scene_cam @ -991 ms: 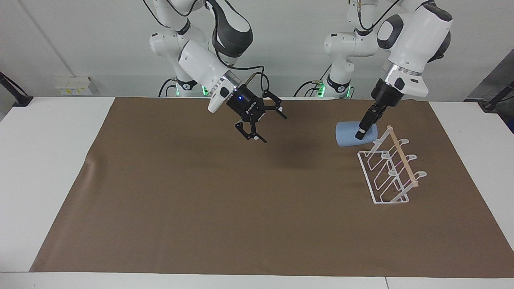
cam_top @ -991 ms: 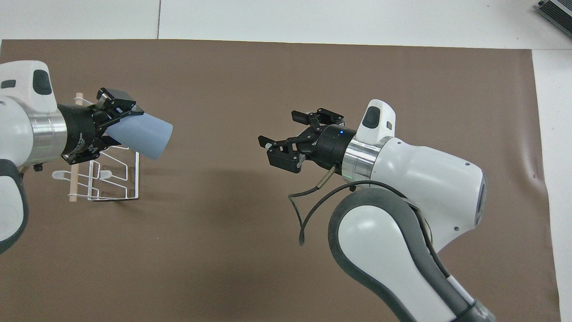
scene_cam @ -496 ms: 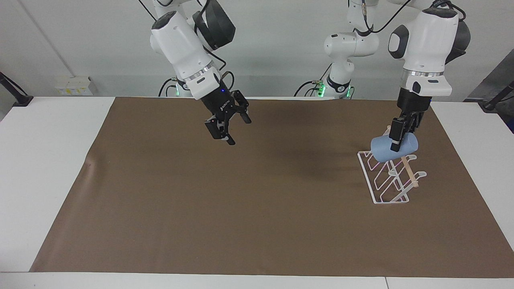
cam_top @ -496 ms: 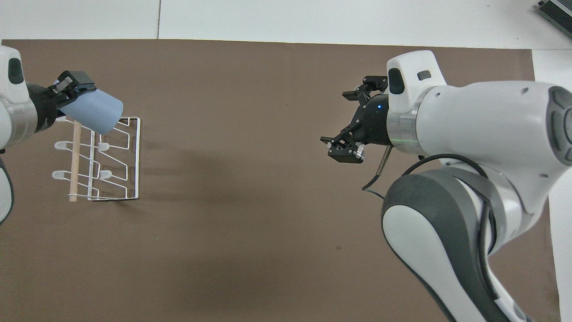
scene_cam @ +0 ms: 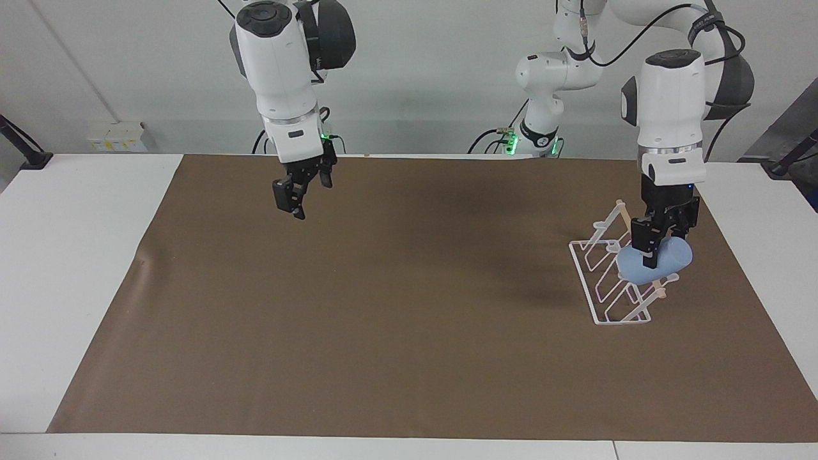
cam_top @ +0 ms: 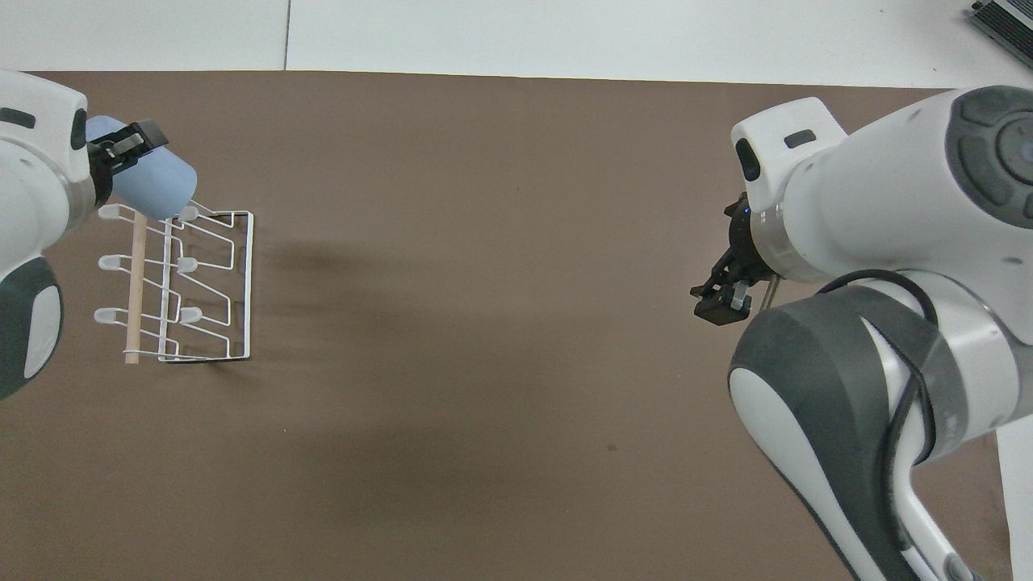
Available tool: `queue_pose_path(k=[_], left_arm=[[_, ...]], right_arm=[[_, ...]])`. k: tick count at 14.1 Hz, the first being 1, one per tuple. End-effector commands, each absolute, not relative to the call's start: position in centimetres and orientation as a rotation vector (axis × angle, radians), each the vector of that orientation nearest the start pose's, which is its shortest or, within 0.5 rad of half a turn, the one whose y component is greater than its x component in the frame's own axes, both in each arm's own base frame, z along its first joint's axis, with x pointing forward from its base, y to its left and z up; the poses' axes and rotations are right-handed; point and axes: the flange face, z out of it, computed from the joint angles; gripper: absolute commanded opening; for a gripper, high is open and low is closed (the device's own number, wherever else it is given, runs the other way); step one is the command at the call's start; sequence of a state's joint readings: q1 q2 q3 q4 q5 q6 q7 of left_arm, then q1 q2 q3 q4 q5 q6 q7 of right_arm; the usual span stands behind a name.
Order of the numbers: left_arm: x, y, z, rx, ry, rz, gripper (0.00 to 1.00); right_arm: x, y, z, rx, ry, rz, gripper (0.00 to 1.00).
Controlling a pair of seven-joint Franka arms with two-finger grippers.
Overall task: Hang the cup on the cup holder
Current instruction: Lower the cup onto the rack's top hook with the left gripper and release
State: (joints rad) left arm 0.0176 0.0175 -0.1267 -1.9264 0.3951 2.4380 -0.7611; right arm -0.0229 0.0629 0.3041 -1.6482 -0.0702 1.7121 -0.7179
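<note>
Holding the small light-blue tapered plastic cup [scene_cam: 655,264] on its side, the left gripper [scene_cam: 653,250] is clenched on the cup's wall, right at the white wire cup holder with slanted looped prongs and a light wooden rod [scene_cam: 612,285]. The cup sits against the rack's upper prongs, at about 2 o'clock from the rack's base in the facing view and at about 11 o'clock from it in the overhead view, toward the left arm's end of the brown mat [scene_cam: 383,306].

A second ago the cup was in the air just short of the rack, on the side nearer the robots. Half a second ago it was over the near end of the rod. Now it is lower and further along the rod, level with the prong loops. The left wrist has swung but still points down at a tilt. Whether a prong is already inside the cup's mouth can't be told; the cup body hides it.

Judgement: the hang is nearly done. What's left is seating, releasing and pulling away.

The right gripper [scene_cam: 300,195] hangs empty with jaws apart over the mat at the right arm's end. It has pulled back from mid-table and is still moving away.
</note>
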Motion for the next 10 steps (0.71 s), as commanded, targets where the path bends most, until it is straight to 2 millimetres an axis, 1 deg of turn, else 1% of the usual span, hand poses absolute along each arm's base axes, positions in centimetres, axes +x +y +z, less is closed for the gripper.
queue_pose_path(k=[1, 3, 4, 6, 7, 8, 10], left_arm=[[60.4, -6.4, 52.8, -2.851, -0.575, -0.907, 0.00], [60.2, -6.4, 51.6, -2.849, -0.553, -0.896, 0.00], [60.2, -6.5, 50.3, -2.859, -0.537, -0.893, 0.00], [60.3, -5.5, 49.9, -2.856, -0.552, -0.901, 0.00], [60.3, -5.5, 49.5, -2.856, -0.545, -0.895, 0.00], [60.2, -5.5, 48.8, -2.852, -0.528, -0.886, 0.00], [60.0, -5.6, 48.1, -2.861, -0.511, -0.901, 0.00]], right_arm=[[56.6, 11.9, 56.9, -2.998, -1.138, 0.119, 1.00], [56.9, 10.6, 57.1, -3.104, -0.767, 0.097, 1.00], [57.1, 10.5, 57.1, -3.143, -0.595, 0.075, 1.00], [58.1, 10.7, 57.2, -3.176, -0.256, -0.042, 1.00], [58.5, 10.7, 56.9, -3.172, -0.171, -0.084, 1.00], [58.9, 9.8, 56.9, -3.144, -0.106, -0.110, 1.00], [59.2, 8.4, 56.9, -3.098, -0.001, -0.107, 1.00]])
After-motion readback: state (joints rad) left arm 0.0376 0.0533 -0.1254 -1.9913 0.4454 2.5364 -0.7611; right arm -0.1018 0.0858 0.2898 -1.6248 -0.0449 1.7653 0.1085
